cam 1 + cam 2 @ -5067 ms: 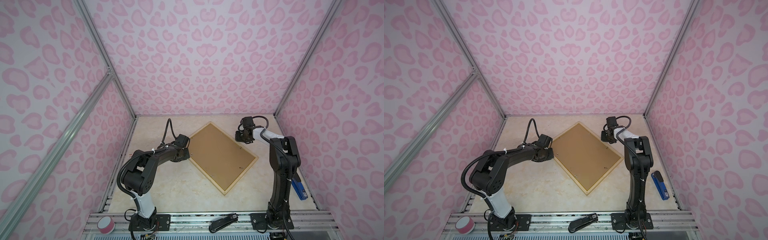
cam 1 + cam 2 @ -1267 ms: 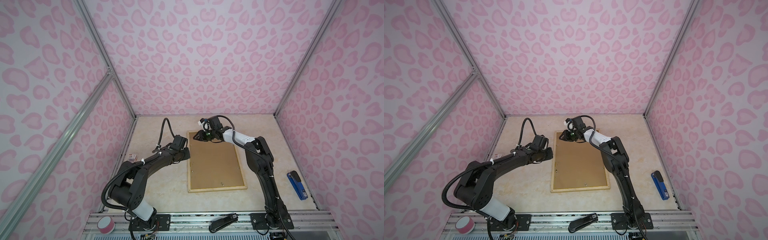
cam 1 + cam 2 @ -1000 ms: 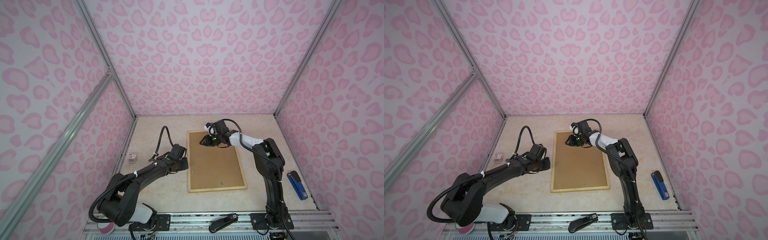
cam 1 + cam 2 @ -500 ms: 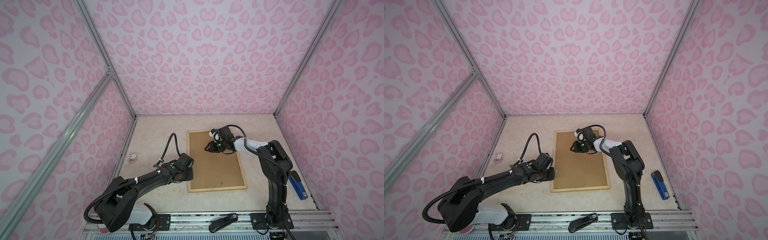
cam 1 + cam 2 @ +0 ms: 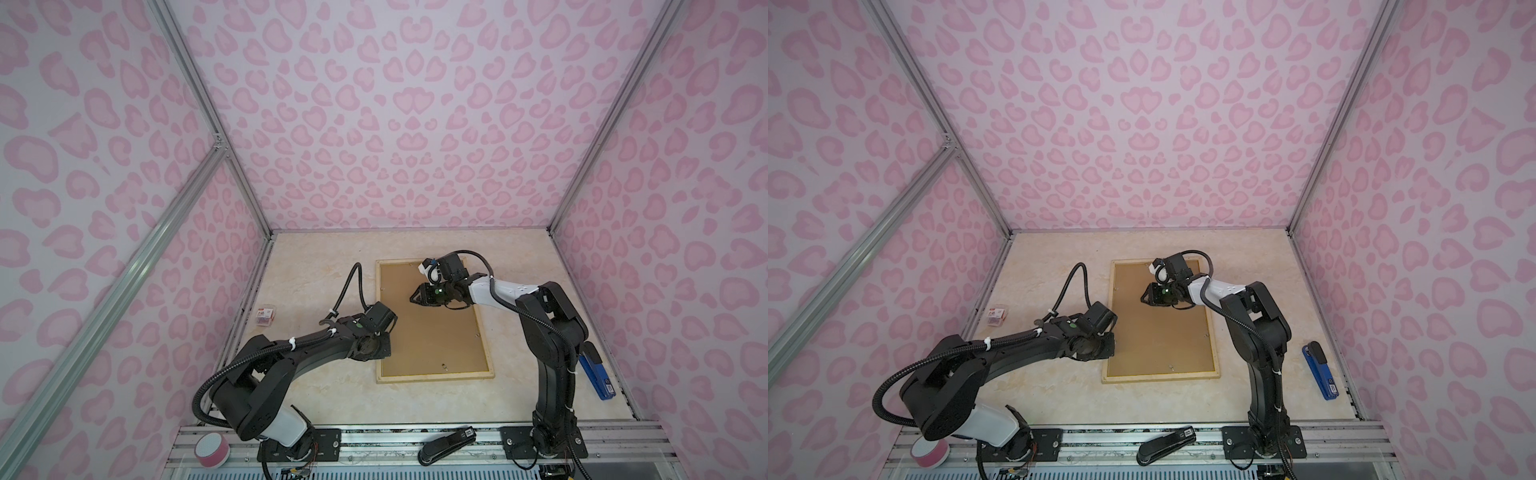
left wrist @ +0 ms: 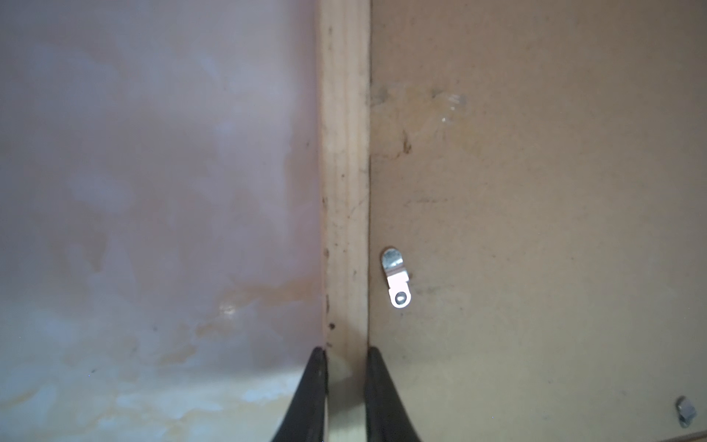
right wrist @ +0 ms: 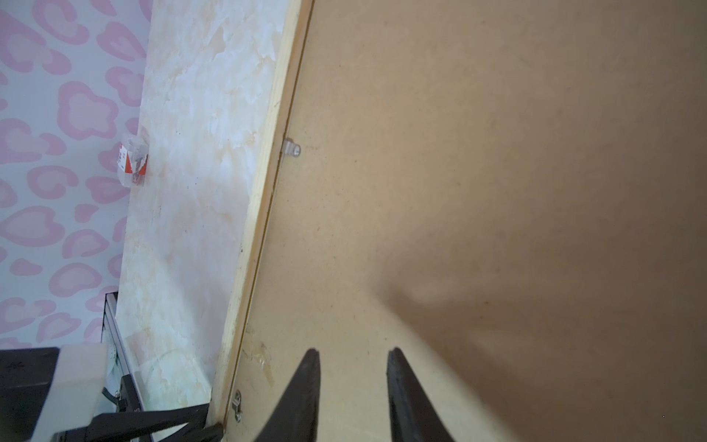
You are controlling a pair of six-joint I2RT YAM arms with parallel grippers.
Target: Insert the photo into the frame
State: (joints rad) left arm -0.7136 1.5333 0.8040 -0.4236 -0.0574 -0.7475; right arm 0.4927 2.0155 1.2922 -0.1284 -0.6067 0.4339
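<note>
Pale-wood frame (image 5: 436, 378), one; backing board (image 5: 436, 336), one

No writing can be made out: the white label on the black stapler (image 5: 446, 444), the blue stapler's (image 5: 596, 376) label and the red-and-white packet (image 5: 266, 316) are too small.

One rectangular pale wooden frame (image 5: 432, 377), one brown fibreboard backing panel (image 5: 432, 332), two small silver metal tabs (image 6: 396, 277) in the left wrist view, one blue stapler (image 5: 595, 376), one black stapler (image 5: 446, 444), one pink-and-white tape roll (image 5: 212, 449), one small clear box with red label (image 5: 266, 316), two black robot arms (image 5: 299, 357).
</note>
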